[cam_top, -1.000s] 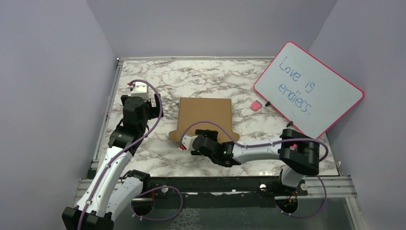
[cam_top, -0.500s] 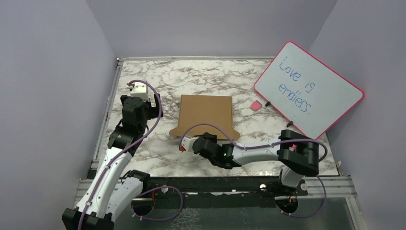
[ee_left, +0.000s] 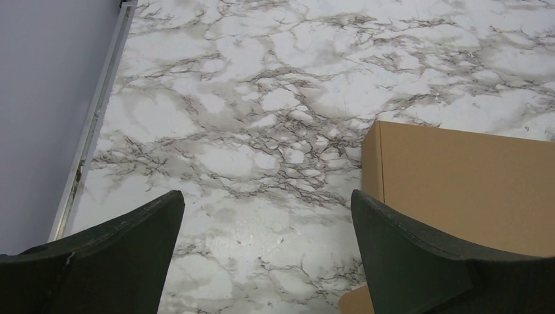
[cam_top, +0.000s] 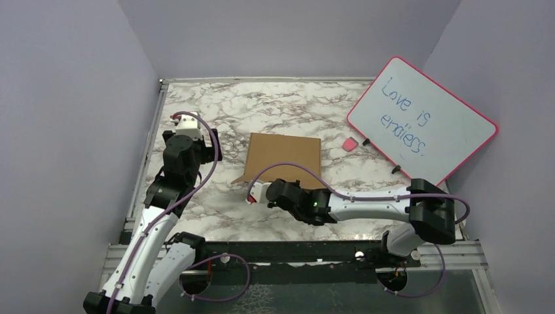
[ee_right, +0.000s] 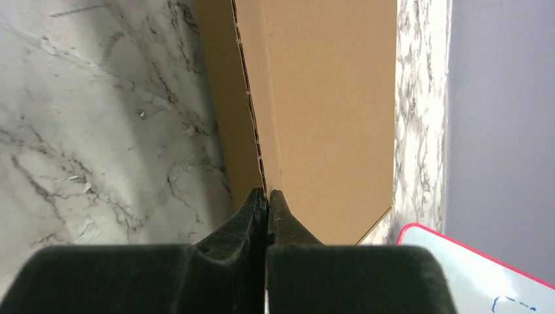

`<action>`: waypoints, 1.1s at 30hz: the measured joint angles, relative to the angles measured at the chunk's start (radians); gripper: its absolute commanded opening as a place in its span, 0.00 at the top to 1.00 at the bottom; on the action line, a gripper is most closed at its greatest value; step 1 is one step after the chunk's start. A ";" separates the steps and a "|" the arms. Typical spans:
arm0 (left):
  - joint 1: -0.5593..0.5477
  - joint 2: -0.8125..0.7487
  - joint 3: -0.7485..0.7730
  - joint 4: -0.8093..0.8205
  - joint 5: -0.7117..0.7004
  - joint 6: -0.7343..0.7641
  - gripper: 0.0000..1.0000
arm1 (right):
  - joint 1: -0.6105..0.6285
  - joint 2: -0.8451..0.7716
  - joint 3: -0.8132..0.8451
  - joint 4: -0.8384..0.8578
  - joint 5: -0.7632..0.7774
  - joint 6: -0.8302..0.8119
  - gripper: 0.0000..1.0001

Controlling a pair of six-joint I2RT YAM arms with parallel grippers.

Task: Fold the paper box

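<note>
Marble surface, right tool pinched shut on near flap edge of paper box, box lying mid-surface, left tool wide open, holding nothing, just left of box, whiteboard far right.

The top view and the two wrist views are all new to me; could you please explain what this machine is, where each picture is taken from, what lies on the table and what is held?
The machine is a pair of robot arms, a left arm and a right arm, bolted at the near edge of a marble-patterned table. The top view looks down from above and behind them. Each of the other two pictures comes from a camera on one wrist, looking past its own claw. On the table are a brown paper box, a small pink block and, at the right, a pink-rimmed whiteboard. The left claw is open and holds nothing. The right claw is pinched shut on the box's near edge.
</note>
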 measured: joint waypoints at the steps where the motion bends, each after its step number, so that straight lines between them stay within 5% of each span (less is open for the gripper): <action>1: 0.000 -0.004 0.004 -0.006 0.006 -0.002 0.02 | 0.000 -0.007 0.015 -0.029 -0.015 0.009 0.99; 21: 0.000 -0.064 0.277 -0.179 0.110 -0.010 0.02 | 0.000 -0.119 0.454 -0.563 -0.269 0.156 0.99; 33: 0.000 -0.058 0.278 -0.288 0.127 0.006 0.02 | -0.035 -0.098 0.569 -0.672 -0.364 0.121 0.99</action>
